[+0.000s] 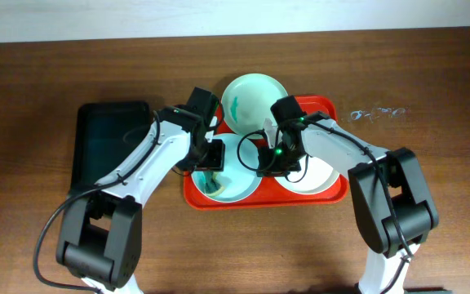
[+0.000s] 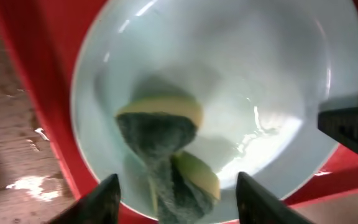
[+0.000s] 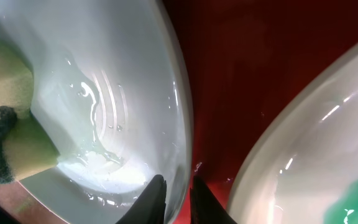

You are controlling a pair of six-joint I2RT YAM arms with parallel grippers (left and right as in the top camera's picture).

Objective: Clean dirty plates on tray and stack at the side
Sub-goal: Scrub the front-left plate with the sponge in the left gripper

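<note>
The light blue plate [image 1: 233,186] lies at the left of the orange-red tray [image 1: 259,202]. A yellow sponge with a dark scouring side [image 2: 160,134] rests folded in it. My left gripper [image 2: 176,199] is open, its fingers on either side of the sponge, over this plate [image 2: 229,74]. My right gripper [image 3: 178,196] is slightly open around the plate's rim [image 3: 117,81]. The white plate [image 1: 317,173] lies at the tray's right and carries a teal smear [image 3: 353,199]. The pale mint plate [image 1: 254,100] lies over the tray's far edge.
A black tray [image 1: 104,139] lies on the wooden table left of the orange-red tray. A small clear plastic scrap [image 1: 378,113] lies at the right rear. Both arms cross over the tray's middle.
</note>
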